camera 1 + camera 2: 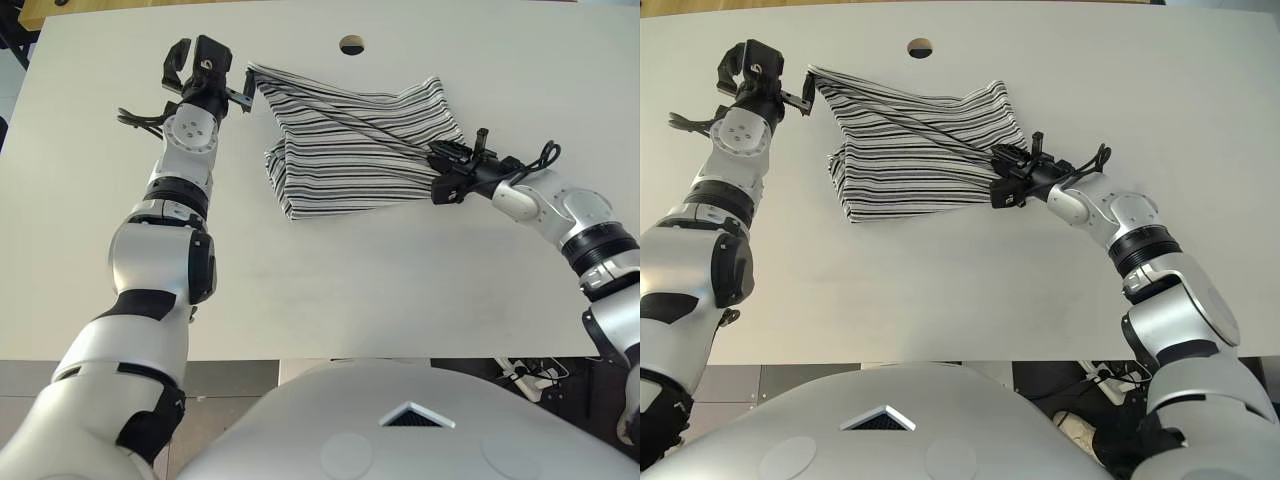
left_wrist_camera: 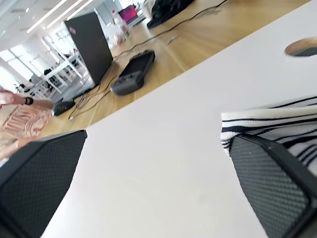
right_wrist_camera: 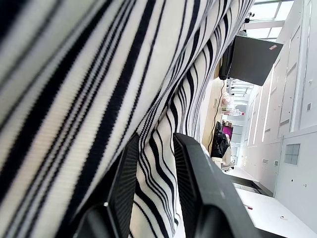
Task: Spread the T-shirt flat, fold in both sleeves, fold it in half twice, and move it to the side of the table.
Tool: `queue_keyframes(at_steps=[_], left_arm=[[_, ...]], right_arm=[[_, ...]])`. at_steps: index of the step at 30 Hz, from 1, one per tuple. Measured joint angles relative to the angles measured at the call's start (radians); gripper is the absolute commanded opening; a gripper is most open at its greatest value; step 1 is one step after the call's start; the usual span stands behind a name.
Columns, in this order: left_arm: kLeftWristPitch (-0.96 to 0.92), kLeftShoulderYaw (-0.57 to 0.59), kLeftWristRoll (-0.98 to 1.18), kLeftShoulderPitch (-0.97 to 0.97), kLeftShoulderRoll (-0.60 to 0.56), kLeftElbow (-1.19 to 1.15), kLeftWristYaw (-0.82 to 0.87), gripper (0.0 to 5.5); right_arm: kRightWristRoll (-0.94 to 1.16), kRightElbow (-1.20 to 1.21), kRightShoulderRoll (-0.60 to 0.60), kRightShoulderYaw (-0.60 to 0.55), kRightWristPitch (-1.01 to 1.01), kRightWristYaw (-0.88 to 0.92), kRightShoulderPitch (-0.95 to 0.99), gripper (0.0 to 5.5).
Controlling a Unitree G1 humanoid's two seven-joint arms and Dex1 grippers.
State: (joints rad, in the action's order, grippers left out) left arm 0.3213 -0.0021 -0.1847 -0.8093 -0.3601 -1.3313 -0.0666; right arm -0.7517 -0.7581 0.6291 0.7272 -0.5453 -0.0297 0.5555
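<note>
Centrally on the white worktop (image 1: 400, 290) lay the striped T-shirt (image 1: 350, 150), folded into a rough rectangle. The right hand (image 1: 442, 172) was clamped on its right edge (fabric pinched between both fingers). The left hand (image 2: 156, 168) sat at the far left corner, fingers apart, one pad (image 2: 270, 188) just beside the cloth.

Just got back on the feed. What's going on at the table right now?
The robot is partway through folding the striped T-shirt, which lies doubled over in layers toward the far middle of the white table, not yet at the side. The right gripper is shut on the shirt's right edge. The left gripper is open at the shirt's far left corner, with one finger right beside the fabric but not clamping it.
</note>
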Motion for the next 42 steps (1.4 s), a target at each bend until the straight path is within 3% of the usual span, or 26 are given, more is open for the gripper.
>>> queue_keyframes(at_steps=[7,13,18,22,32,38,42], left_arm=[[0.075,0.107,0.106,0.112,-0.028,0.024,-0.102,5.14],[0.242,0.211,0.334,0.326,-0.037,0.294,-0.440,5.14],[0.280,0.139,0.476,0.625,-0.024,0.681,-0.756,5.14],[0.288,0.094,0.516,0.732,-0.012,0.812,-0.851,5.14],[0.225,0.182,0.512,0.653,-0.021,0.731,-0.682,5.14],[0.283,0.148,0.370,0.655,-0.012,0.809,-0.573,5.14],[0.326,0.099,0.267,0.615,0.001,0.877,-0.492,5.14]], right_arm=[[0.000,0.000,-0.002,0.000,0.003,0.001,0.000,1.31],[0.000,0.010,0.004,0.000,0.005,0.008,-0.005,1.31],[0.003,0.081,0.033,-0.023,0.002,0.013,-0.052,1.31],[-0.008,0.133,0.043,-0.035,-0.029,0.018,-0.073,1.31],[-0.022,0.183,0.041,-0.052,-0.061,0.019,-0.109,1.31],[-0.027,0.208,0.038,-0.068,-0.069,0.017,-0.127,1.31],[0.186,0.379,0.039,-0.148,-0.114,-0.086,-0.227,1.31]])
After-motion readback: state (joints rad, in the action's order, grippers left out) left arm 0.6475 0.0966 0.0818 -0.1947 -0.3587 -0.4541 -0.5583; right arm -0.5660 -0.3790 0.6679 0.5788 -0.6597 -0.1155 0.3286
